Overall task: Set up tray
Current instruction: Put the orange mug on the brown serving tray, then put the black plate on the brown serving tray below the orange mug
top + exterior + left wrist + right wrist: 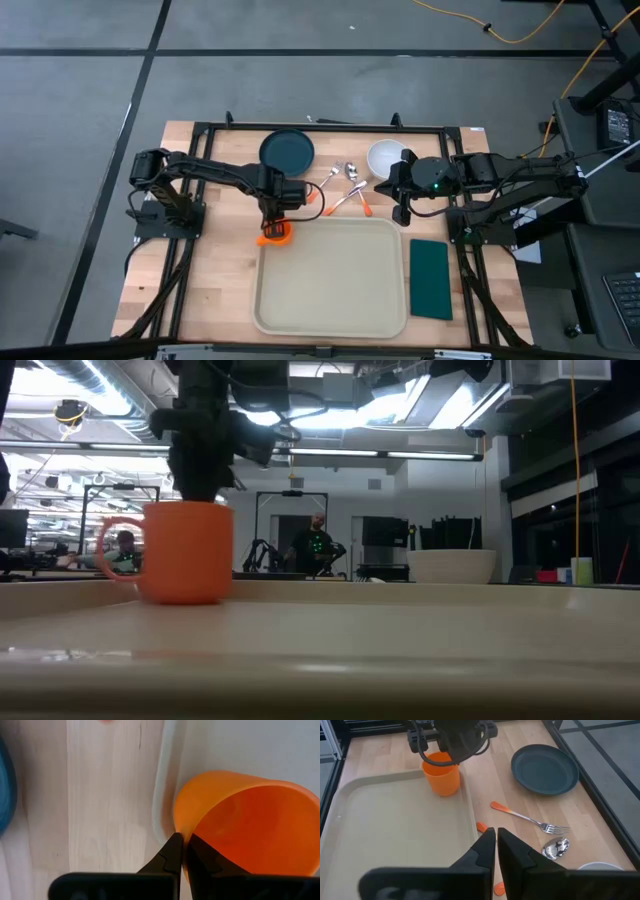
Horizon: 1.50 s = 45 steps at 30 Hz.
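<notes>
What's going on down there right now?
Left tool pinching orange cup rim at tray corner. Right tool shut, idle over cutlery. Nothing blocking.

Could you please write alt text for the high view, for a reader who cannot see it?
The left gripper pinches an orange cup's rim at the beige tray's far-left corner. The right gripper hangs shut beside the tray.

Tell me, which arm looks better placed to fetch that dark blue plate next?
Probably the left. Its left gripper is shut on the orange cup at the tray corner, close to the plate. The right gripper hovers shut near the white bowl, with cutlery in between.
</notes>
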Available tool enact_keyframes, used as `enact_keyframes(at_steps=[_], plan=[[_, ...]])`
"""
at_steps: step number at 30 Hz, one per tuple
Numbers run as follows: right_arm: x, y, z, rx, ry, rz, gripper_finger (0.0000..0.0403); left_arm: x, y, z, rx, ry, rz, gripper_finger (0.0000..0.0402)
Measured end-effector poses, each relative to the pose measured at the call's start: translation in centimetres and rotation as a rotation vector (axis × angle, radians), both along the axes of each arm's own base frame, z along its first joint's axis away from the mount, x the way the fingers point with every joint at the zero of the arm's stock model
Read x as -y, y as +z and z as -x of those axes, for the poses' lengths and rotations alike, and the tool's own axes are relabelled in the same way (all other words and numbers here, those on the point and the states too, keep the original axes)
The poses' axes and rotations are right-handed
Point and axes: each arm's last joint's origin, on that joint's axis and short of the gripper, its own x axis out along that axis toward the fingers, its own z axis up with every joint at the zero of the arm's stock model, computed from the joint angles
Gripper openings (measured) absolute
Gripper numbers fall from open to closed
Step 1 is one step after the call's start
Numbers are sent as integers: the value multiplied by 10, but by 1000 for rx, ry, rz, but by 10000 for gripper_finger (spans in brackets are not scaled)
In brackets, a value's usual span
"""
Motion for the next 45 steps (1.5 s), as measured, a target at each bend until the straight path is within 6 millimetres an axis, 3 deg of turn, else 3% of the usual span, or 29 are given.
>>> enact_keyframes(at_steps=[18,30,34,39,45], plan=[[0,0,0,-1,0,1,26,-6,0,1,-6,20,-1,6],[0,0,0,-4,14,18,26,-5,1,1,-20,33,42,77],[0,0,0,-5,15,19,26,-5,19,0,-32,26,34,108],[0,0,0,-5,17,21,26,-10,56,-4,-7,-15,-42,140],[0,0,0,-4,12,22,26,-35,87,-13,89,-115,-306,149]])
